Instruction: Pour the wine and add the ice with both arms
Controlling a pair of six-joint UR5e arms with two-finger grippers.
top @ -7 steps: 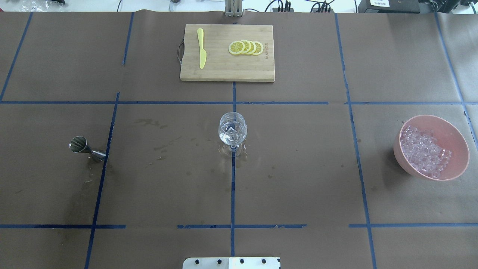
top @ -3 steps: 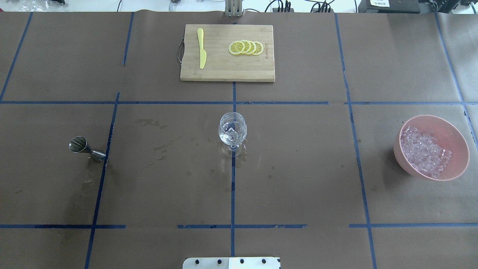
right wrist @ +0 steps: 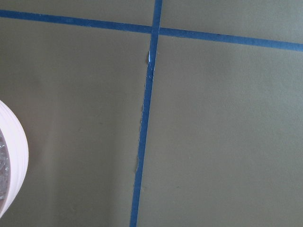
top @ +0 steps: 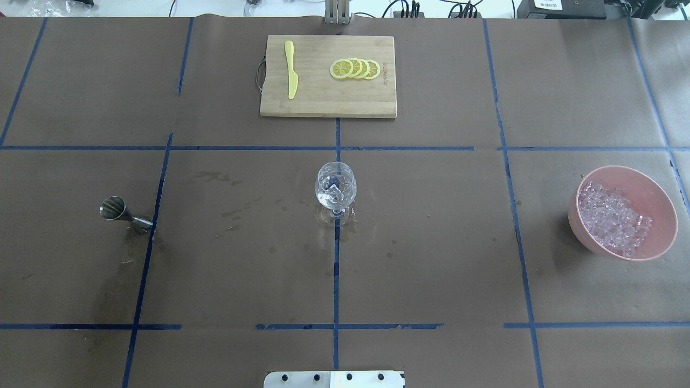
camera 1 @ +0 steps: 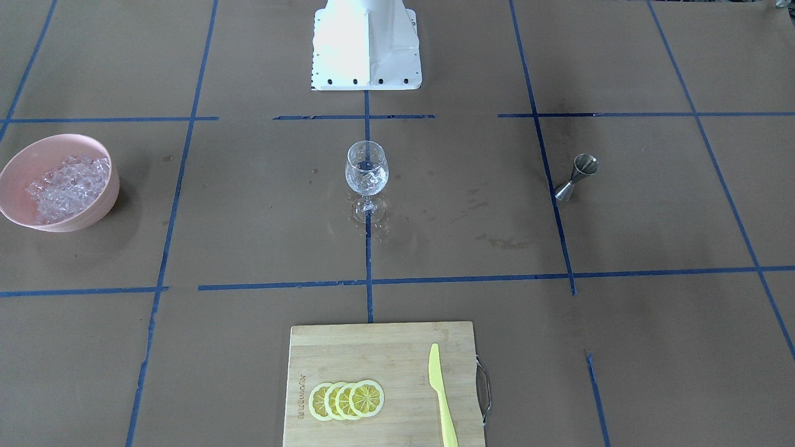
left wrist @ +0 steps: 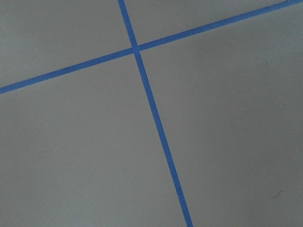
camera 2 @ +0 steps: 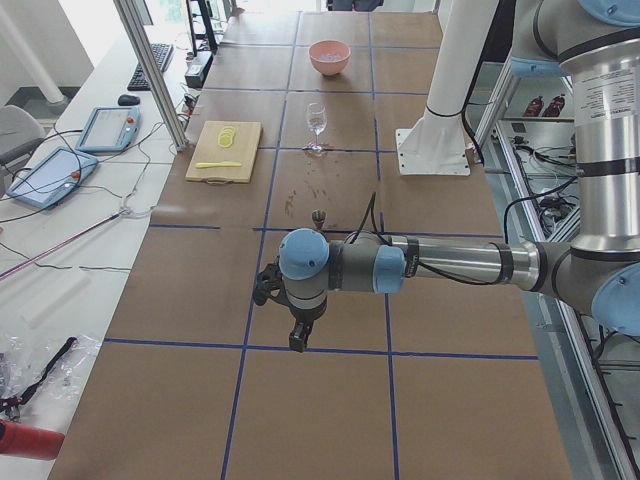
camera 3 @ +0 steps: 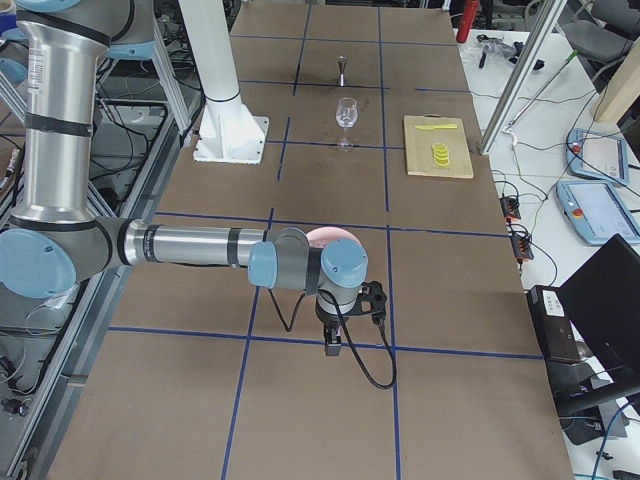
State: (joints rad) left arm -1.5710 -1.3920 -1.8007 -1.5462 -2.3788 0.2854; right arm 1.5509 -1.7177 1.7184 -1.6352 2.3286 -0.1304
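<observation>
A clear stemmed glass (top: 335,186) stands at the table's middle with a few clear ice cubes in its bowl; it also shows in the front view (camera 1: 366,169). A pink bowl (top: 660,196) at the right holds many ice cubes (top: 612,218). A steel jigger (top: 116,209) stands at the left. My left gripper (camera 2: 297,343) hangs over bare table far to the left of the jigger. My right gripper (camera 3: 332,349) hangs just outside the pink bowl (camera 3: 325,236). Both grippers show only in the side views, so I cannot tell whether they are open or shut.
A wooden cutting board (top: 328,102) at the far middle carries yellow lemon slices (top: 354,69) and a yellow knife (top: 291,69). The white robot base (camera 1: 366,43) is at the near edge. Wet stains mark the paper around the glass and the jigger.
</observation>
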